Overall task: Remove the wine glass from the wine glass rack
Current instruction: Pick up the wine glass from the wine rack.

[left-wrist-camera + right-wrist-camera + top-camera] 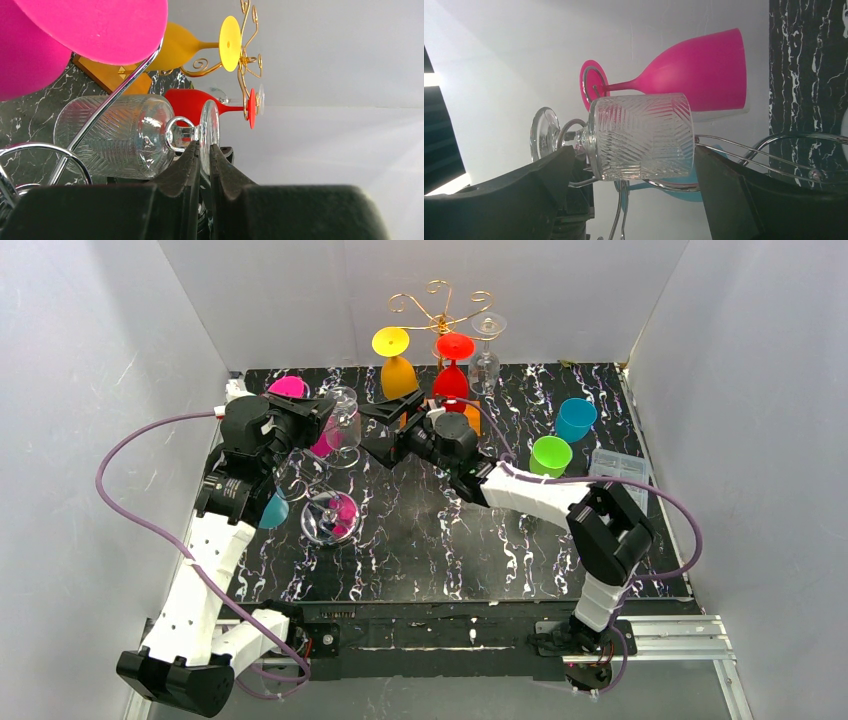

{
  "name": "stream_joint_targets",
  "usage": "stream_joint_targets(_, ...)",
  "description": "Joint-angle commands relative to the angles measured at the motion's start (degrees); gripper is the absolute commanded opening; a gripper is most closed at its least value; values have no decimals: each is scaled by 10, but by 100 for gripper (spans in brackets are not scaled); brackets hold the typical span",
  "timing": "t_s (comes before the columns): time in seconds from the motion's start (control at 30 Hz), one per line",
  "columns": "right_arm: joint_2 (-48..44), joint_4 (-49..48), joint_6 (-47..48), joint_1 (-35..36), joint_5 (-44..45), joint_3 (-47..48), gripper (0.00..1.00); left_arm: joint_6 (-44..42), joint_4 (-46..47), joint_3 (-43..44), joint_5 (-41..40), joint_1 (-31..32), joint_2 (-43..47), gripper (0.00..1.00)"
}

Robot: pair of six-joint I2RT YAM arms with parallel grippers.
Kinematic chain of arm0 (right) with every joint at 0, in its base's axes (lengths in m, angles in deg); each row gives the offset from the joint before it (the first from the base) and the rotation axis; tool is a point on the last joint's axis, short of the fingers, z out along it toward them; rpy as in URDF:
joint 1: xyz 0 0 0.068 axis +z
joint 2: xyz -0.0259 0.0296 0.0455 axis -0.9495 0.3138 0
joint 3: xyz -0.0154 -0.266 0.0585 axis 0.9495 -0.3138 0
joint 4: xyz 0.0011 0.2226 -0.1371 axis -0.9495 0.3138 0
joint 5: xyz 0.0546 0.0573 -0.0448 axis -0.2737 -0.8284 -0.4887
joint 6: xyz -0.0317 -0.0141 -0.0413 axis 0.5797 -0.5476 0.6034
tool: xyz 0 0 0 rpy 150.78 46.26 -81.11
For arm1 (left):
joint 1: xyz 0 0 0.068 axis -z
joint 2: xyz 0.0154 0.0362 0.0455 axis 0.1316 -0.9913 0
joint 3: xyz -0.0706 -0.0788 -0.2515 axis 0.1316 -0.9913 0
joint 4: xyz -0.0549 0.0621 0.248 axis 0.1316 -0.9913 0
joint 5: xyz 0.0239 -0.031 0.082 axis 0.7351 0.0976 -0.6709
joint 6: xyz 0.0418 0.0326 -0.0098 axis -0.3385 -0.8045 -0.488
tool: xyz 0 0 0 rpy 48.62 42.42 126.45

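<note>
A clear ribbed wine glass (343, 422) hangs bowl-down on the chrome wine glass rack (330, 515) at the left of the table. In the left wrist view my left gripper (202, 148) is shut on the thin foot disc of this wine glass (115, 135), next to the chrome rack wire (114, 102). My right gripper (634, 150) stands open, one finger on each side of the glass's ribbed bowl (641, 137), apart from it. From above, the left gripper (312, 412) and right gripper (376, 430) flank the glass.
Pink glasses (694, 70) and a teal one (664, 189) hang on the same chrome rack. Behind stands a gold rack (440, 305) with yellow (397, 365), red (452, 370) and clear (488, 340) glasses. A blue cup (575, 420), green cup (550, 455) and clear box (618, 465) sit right.
</note>
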Motion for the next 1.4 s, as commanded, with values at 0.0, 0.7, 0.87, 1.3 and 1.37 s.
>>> stream_joint_targets(0.0,-39,27,39,-9,-4,10,98,29,-3,-17,7,-2,-1,0)
stream_joint_targets(0.7,-72,171,209,-80,-61,110,91,48,-1,-23,31,-2,-4,0)
stream_joint_targets(0.87,-23,203,247,-91,-129,208,80,48,-3,-22,36,-3,-5,0)
stream_joint_targets(1.3,33,220,248,-90,-213,285,60,47,1,-21,48,-2,-6,0)
stream_joint_targets(1.37,35,220,250,-87,-215,290,59,47,0,-21,49,-2,-7,0)
